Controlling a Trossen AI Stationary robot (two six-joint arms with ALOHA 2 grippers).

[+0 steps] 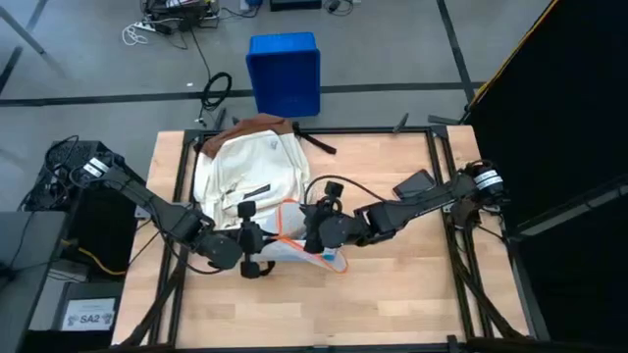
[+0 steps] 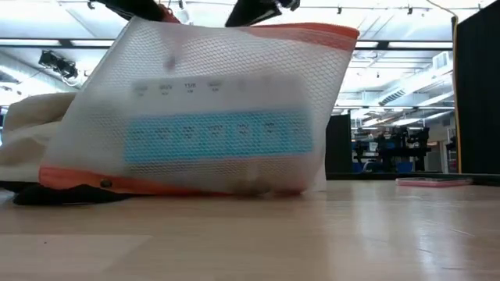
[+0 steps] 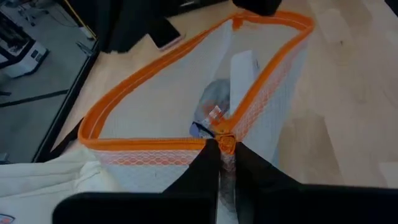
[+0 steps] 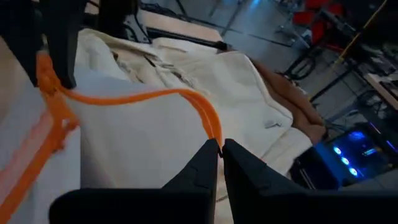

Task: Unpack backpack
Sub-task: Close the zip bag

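while the big cream backpack lay flat on the wooden table, just behind both grippers, a see-through mesh pouch with an orange edge stood between them. the left gripper pinched the orange edge at one end of the pouch. the right gripper pinched the edge on the other side. a small blue and white thing sat inside the pouch.

Left arm reaching in from the table's left edge, left gripper low near the front centre, fingers pinched together on an orange edge, right arm stretched in from the right, right gripper just beside it, fingers likewise pinched on the orange edge
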